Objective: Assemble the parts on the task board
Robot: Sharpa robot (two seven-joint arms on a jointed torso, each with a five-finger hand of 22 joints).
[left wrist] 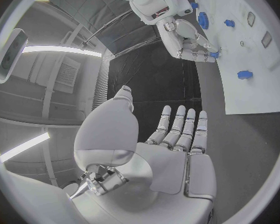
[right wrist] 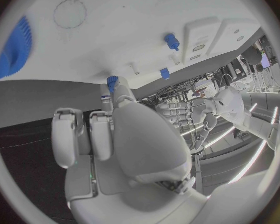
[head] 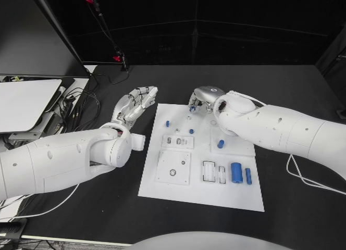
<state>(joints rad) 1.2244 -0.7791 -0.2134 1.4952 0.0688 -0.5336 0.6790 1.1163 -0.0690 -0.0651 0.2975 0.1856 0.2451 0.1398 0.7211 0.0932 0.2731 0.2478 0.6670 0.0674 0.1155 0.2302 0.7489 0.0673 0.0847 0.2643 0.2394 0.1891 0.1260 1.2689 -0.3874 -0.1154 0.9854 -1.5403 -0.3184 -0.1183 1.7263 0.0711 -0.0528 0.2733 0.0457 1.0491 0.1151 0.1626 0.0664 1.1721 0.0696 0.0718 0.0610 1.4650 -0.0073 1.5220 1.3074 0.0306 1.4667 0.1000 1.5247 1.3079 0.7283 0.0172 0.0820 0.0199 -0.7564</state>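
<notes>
Blue parts are lying scattered over the white task board (head: 218, 198), which is sitting in the middle of the black table (head: 293, 83): a large blue cylinder (head: 236, 172) and a slimmer blue rod (head: 248, 176) are lying side by side near the board's right edge, and small blue pegs (head: 168, 124) are standing toward its far end. At the board's far edge the right hand (head: 205, 100) is reaching down, fingers curled over a small blue piece (right wrist: 112, 80) at their tips; whether it is gripping that piece I cannot tell. Beside the board's far left corner the left hand (head: 135, 104) is hovering over the table with fingers straight and apart, holding nothing.
</notes>
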